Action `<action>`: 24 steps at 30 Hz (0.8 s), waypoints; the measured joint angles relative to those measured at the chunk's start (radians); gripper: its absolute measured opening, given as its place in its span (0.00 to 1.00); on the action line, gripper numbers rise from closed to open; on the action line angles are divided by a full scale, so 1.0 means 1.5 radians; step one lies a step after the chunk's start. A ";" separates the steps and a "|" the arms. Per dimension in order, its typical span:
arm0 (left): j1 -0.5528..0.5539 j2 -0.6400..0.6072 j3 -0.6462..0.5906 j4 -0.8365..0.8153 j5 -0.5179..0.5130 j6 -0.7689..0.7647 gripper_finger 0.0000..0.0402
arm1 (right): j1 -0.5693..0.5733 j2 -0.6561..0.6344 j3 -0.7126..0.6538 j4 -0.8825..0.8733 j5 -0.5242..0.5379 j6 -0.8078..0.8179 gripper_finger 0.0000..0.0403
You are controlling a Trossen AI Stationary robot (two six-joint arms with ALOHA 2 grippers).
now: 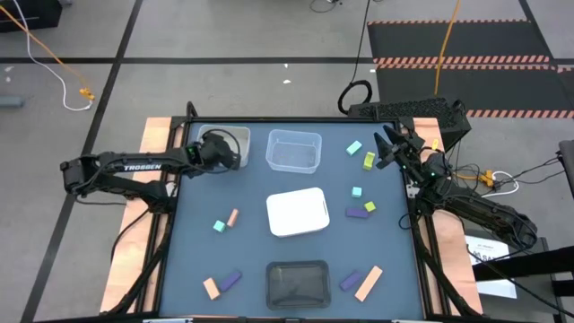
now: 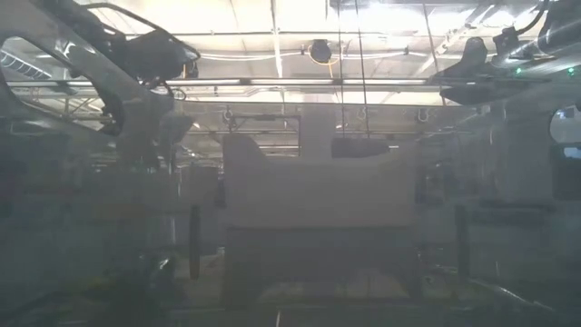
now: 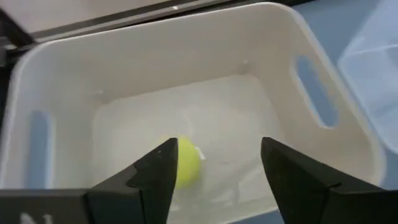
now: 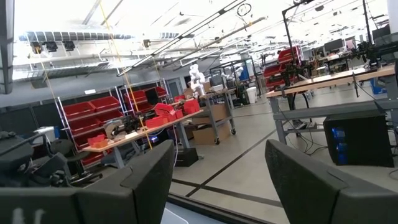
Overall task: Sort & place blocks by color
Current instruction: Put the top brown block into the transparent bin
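Left gripper (image 3: 214,177): over the white bin at the table's far left corner, fingers spread, holding nothing
White bin (image 3: 311,93): one yellow-green block (image 3: 185,163) lies on its floor, between the fingers and partly hidden by one of them
Left arm: reaches in from the left edge of the table to that bin (image 1: 240,136) in the high view
Right gripper (image 4: 217,180): raised at the table's far right edge, fingers spread, empty, facing out into the room with its red shelves (image 4: 102,109)
Clear bin (image 1: 293,150): far middle of the table, just beside the white bin
White lid (image 1: 297,213): middle of the table
Dark tray (image 1: 299,283): near edge, middle
Blocks, right side: mint block (image 1: 354,147) and yellow-green bar (image 1: 369,161) near the right gripper; mint cube (image 1: 357,192), yellow-green cube (image 1: 369,206) and purple bar (image 1: 358,213) right of the lid; purple bar (image 1: 349,281) beside a peach bar (image 1: 369,283) right of the dark tray
Blocks, left side: mint cube (image 1: 219,226) beside a peach bar (image 1: 233,217); peach block (image 1: 211,287) and purple bar (image 1: 230,281) near the front edge
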 joint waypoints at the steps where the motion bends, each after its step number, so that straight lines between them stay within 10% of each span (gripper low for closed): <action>1: -0.005 -0.005 0.000 0.010 0.011 0.008 0.59 | 0.000 0.000 0.000 0.000 0.000 0.000 0.61; 10: -0.131 -0.088 0.001 0.111 0.047 0.096 0.61 | 0.000 0.000 0.000 0.000 0.000 0.000 0.61; 24: -0.394 -0.026 0.000 0.012 0.135 -0.184 0.61 | 0.000 0.000 0.000 -0.002 0.000 0.000 0.61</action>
